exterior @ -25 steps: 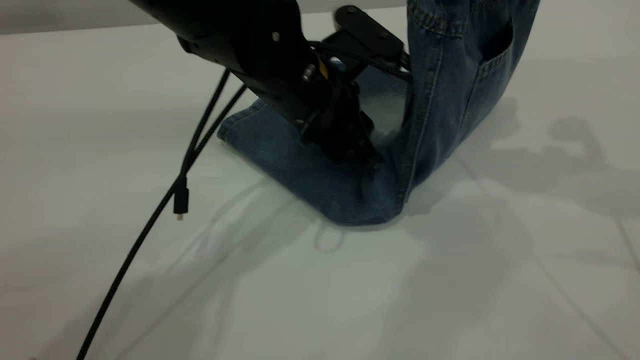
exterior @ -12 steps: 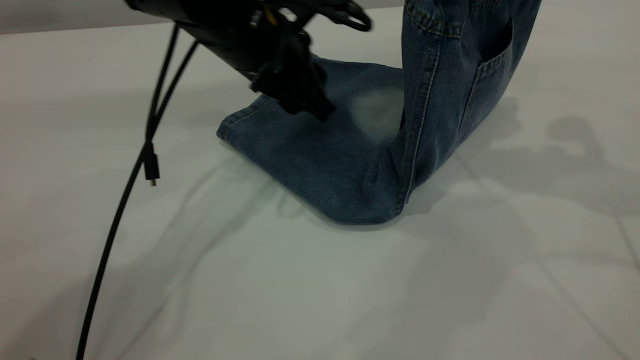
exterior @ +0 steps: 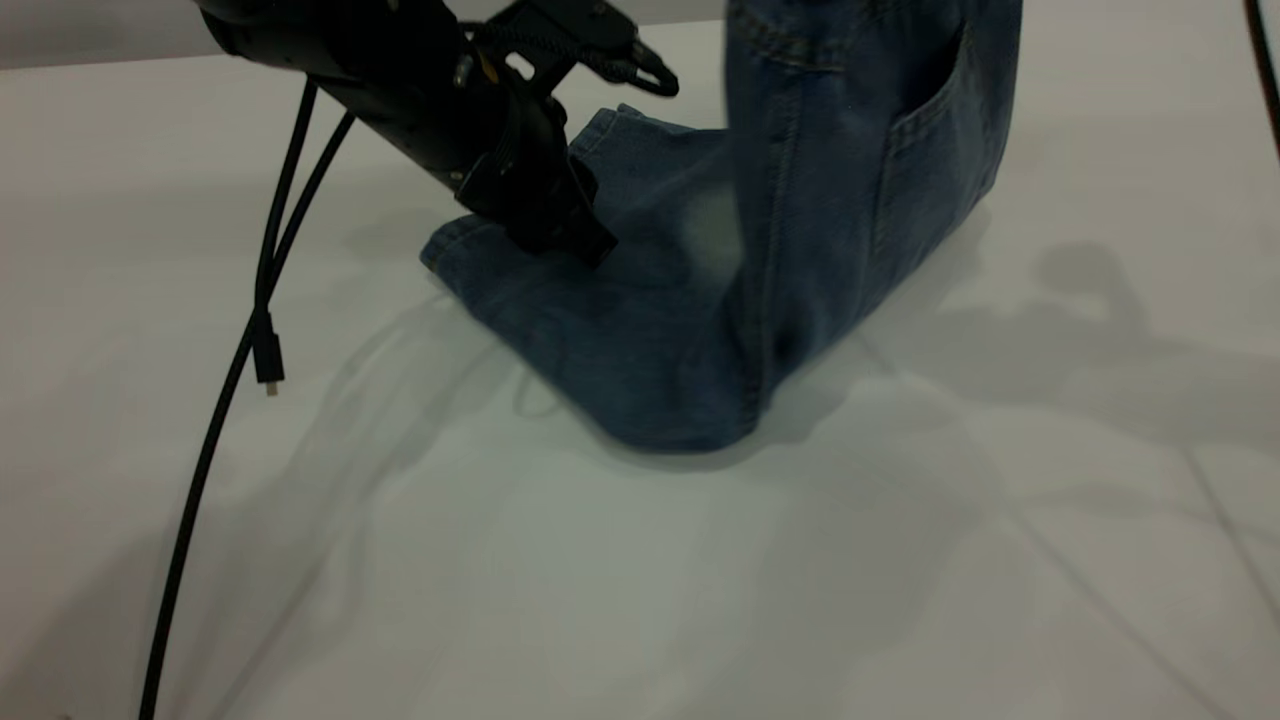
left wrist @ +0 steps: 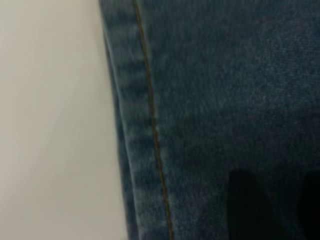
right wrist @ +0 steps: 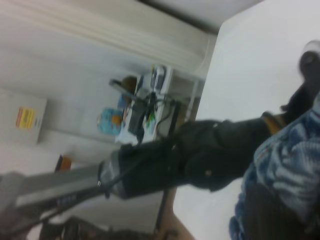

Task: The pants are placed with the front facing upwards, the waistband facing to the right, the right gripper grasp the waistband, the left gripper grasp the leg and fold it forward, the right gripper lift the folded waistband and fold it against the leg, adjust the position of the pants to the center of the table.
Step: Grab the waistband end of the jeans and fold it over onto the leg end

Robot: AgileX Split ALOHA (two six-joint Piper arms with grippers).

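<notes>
The blue denim pants (exterior: 640, 340) lie with their legs flat on the white table (exterior: 700, 580), while their upper part (exterior: 850, 150) hangs upright and runs out of the exterior view's top. In the right wrist view, my right gripper (right wrist: 280, 200) is shut on the ruched waistband (right wrist: 292, 160); it is out of the exterior view. My left gripper (exterior: 585, 240) sits low over the leg near its hem (exterior: 450, 245). Its two dark fingers (left wrist: 247, 205) stand apart over the denim (left wrist: 225, 100), open and holding nothing.
A black cable (exterior: 215, 440) with a loose plug (exterior: 266, 362) dangles from the left arm to the table. Another cable (exterior: 1265, 70) crosses the top right corner. The right wrist view shows the left arm (right wrist: 200, 155) and a cluttered shelf (right wrist: 145, 105) beyond the table's edge.
The left gripper has lifted off the pants near the fold and drawn back left toward the hem. The raised upper part of the pants has swung left, over the legs.
</notes>
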